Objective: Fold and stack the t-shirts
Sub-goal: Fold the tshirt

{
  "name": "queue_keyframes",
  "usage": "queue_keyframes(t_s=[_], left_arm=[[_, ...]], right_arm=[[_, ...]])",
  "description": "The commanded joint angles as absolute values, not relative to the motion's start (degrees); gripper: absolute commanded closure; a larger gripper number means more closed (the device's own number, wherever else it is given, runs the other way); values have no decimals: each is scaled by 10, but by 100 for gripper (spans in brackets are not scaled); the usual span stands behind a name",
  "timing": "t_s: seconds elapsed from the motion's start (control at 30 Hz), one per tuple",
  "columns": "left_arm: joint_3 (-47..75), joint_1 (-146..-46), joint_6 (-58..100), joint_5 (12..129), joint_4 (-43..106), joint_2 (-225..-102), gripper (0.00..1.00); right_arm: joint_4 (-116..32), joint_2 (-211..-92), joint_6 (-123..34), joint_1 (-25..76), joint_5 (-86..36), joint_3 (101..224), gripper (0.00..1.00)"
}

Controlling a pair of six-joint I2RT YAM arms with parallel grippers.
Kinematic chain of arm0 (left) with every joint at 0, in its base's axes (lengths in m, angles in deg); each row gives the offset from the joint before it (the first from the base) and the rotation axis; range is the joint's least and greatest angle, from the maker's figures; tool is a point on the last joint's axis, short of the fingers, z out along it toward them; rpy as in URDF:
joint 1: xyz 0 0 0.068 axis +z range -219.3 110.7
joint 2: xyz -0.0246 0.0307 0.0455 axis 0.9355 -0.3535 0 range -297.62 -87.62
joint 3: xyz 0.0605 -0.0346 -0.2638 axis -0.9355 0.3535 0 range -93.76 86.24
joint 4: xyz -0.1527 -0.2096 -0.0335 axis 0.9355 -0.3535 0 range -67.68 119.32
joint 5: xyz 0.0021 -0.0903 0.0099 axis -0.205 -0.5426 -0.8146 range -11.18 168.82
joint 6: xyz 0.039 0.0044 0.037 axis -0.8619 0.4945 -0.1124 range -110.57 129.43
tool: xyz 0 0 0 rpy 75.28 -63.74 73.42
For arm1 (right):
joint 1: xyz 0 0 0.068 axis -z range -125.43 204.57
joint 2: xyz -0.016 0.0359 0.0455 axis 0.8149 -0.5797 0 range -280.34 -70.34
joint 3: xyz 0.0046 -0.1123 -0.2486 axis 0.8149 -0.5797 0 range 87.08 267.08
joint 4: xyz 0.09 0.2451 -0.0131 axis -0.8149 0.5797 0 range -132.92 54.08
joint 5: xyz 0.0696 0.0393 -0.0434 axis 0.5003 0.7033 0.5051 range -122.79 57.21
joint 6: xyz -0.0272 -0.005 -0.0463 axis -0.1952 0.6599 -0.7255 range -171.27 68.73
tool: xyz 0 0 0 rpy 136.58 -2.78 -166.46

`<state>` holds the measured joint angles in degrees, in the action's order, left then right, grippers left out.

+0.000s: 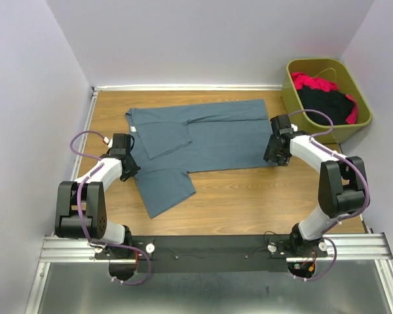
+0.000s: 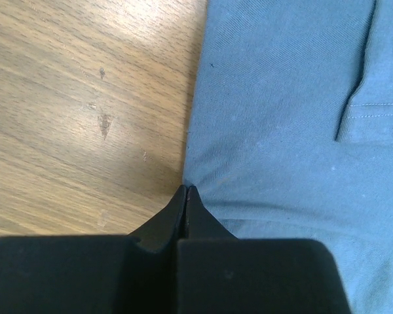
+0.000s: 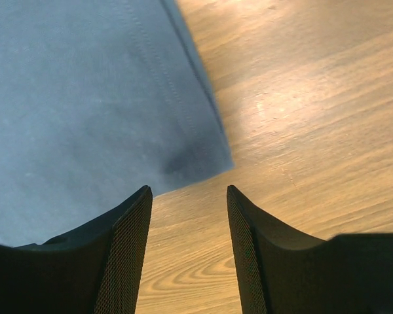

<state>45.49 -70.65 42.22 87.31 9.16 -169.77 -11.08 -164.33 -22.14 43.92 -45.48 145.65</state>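
Black fingers [image 2: 164, 222] of the left gripper [image 2: 187, 190] are clenched on the left edge of the slate-blue t-shirt [image 1: 203, 140], a fine-woven cloth spread on the wood-grain table [image 1: 249, 196]. We find the right gripper [image 3: 188, 196] released, its 2 mesh-textured pads [image 3: 128, 248] just short of the shirt's stitched corner. We note a white neck label [image 1: 133, 129], unreadable. We see a black t-shirt [image 1: 327, 103] and a red-pink t-shirt [image 1: 314, 82] crumpled in the olive-green bin [image 1: 291, 91].
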Motion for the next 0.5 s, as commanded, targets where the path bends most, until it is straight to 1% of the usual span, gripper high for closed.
queue_keyframes(t_s=[0.0,0.47], left_arm=[[456,-707,416,871,59,-1688,100],[455,-707,416,872,59,-1687,100]], right_arm=[[-115,-1632,-199,449,-482,1446,44],[-168,-1639,-186,497,-435,1412,47]])
